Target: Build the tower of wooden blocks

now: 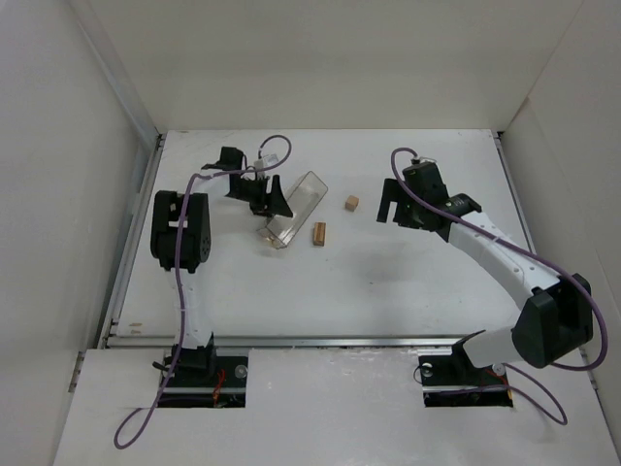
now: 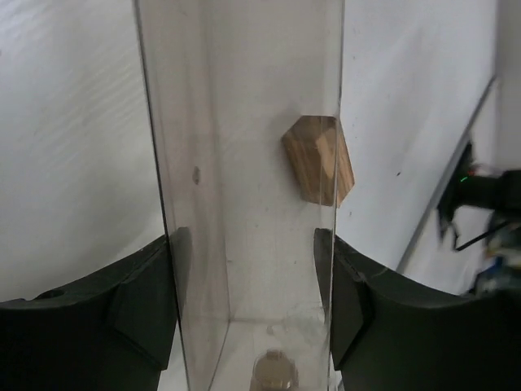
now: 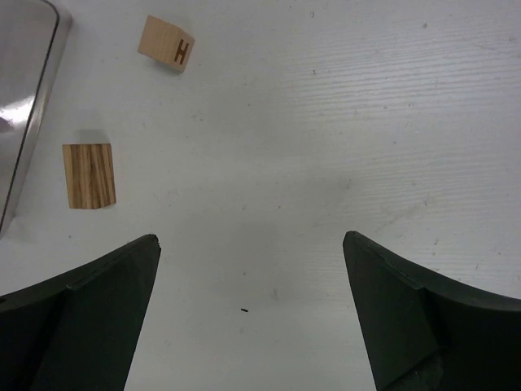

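On desk [image 1: 408, 291]: near block [image 1: 318, 234] just at 3 o'clock of box [image 1: 296, 204]. Far block [image 1: 351, 203] at 1 o'clock of near block, apart. Box clasped in left hand [image 2: 252, 305]. Right hand [image 1: 386, 209] at 3 o'clock of far block, near, touching nothing.

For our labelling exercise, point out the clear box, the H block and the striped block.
clear box [image 1: 303, 199], top view, middle of its wall
H block [image 3: 167, 43], right wrist view, its lettered face
striped block [image 3: 89, 175], right wrist view, centre of its face
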